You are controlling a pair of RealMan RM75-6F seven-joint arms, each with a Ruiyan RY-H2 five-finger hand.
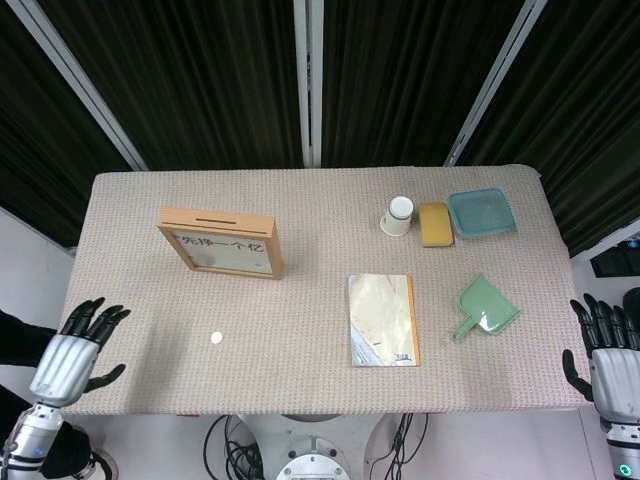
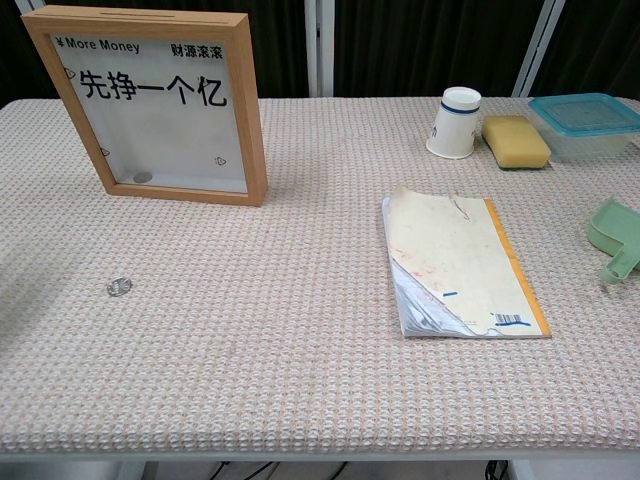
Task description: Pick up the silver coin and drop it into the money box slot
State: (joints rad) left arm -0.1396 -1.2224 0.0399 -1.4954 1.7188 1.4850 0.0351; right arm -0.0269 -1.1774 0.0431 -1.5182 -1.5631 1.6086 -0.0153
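Observation:
The silver coin (image 1: 215, 339) (image 2: 118, 287) lies flat on the woven table cover, in front of the money box. That box (image 1: 221, 241) (image 2: 155, 103) is a wooden frame with a clear front and Chinese lettering, standing upright, its slot (image 1: 226, 219) on the top edge. A coin shows inside it at the bottom. My left hand (image 1: 72, 354) hovers at the table's near left corner, fingers spread, holding nothing, well left of the coin. At the near right edge, off the table, my right hand (image 1: 610, 357) is also empty with fingers apart. The chest view shows neither hand.
A worn notebook (image 1: 382, 319) (image 2: 460, 265) lies mid-table. To its right is a green dustpan (image 1: 485, 308) (image 2: 617, 236). At the back right stand a paper cup (image 1: 398, 214) (image 2: 455, 122), a yellow sponge (image 1: 435, 224) (image 2: 515, 140) and a blue lidded container (image 1: 482, 211) (image 2: 583, 123).

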